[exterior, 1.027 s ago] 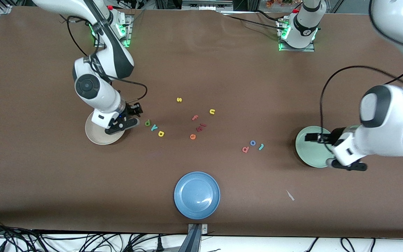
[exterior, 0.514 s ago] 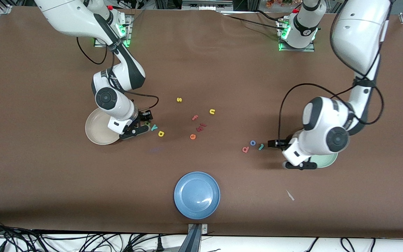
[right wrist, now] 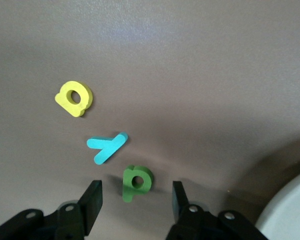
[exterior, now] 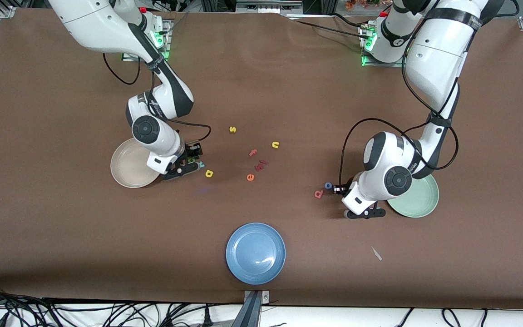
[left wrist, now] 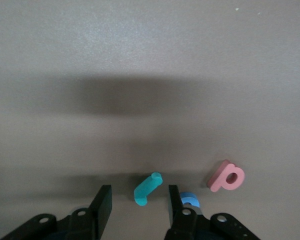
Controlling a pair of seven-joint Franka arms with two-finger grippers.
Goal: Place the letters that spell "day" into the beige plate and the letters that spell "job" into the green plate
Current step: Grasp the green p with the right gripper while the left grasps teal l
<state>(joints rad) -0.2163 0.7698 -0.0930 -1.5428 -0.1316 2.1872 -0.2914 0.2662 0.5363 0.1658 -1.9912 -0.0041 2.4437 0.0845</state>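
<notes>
In the right wrist view my right gripper (right wrist: 136,194) is open low over the table, and the green d (right wrist: 136,182) lies untouched between its fingers. The teal y (right wrist: 106,147) and yellow a (right wrist: 74,98) lie just past it, beside the beige plate (exterior: 127,170). My left gripper (left wrist: 140,197) is also open, its fingers on either side of the teal j (left wrist: 147,189) without touching it. The blue o (left wrist: 190,198) peeks from under one finger, with the pink b (left wrist: 226,176) beside it. The green plate (exterior: 420,200) sits close to the left arm's wrist.
A blue plate (exterior: 255,253) stands near the table's front edge. Spare letters lie mid-table: a yellow s (exterior: 232,129), a yellow u (exterior: 275,145), a pink f (exterior: 253,153) and an orange e (exterior: 250,177). A white scrap (exterior: 376,253) lies nearer the front camera than the green plate.
The right arm moved off the beige plate to the green d. The left arm swung from over the green plate to the teal j, uncovering that plate.
</notes>
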